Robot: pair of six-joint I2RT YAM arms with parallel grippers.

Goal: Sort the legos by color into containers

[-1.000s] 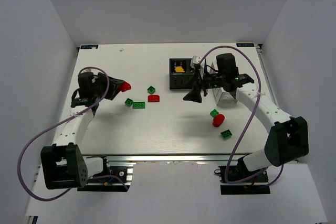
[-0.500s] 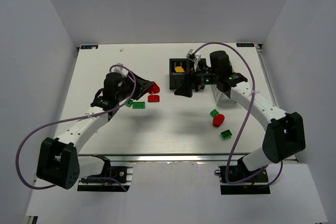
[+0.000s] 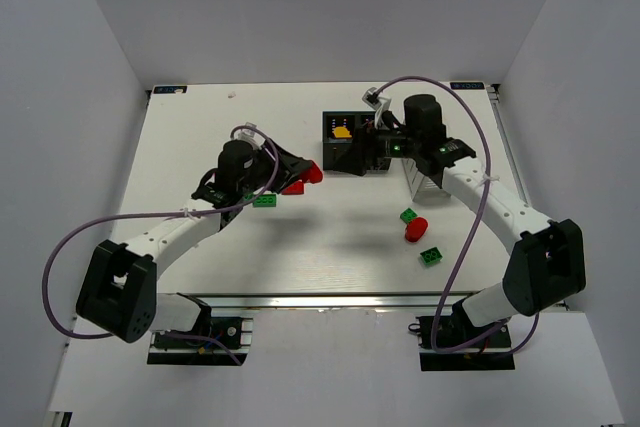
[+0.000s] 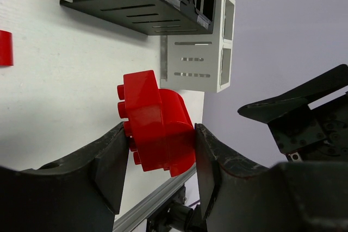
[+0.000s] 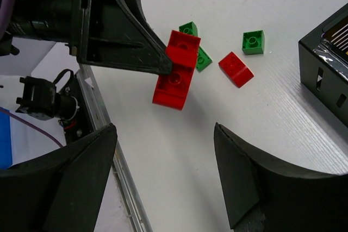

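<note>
My left gripper is shut on a red two-brick stack and holds it above the table, just left of the black box. The stack sits between the fingers in the left wrist view and also shows in the right wrist view. My right gripper is open and empty, hovering at the black box's front. A yellow and orange brick lies in the box's far compartment. The white slatted basket is mostly hidden under my right arm; it shows in the left wrist view.
On the table lie a green brick, a red brick, a green brick, a rounded red brick and a green brick. The right wrist view shows green bricks and a red one.
My left arm swung right across the table, carrying the red stack toward the black box. My right gripper barely moved at the box's front, still open.
</note>
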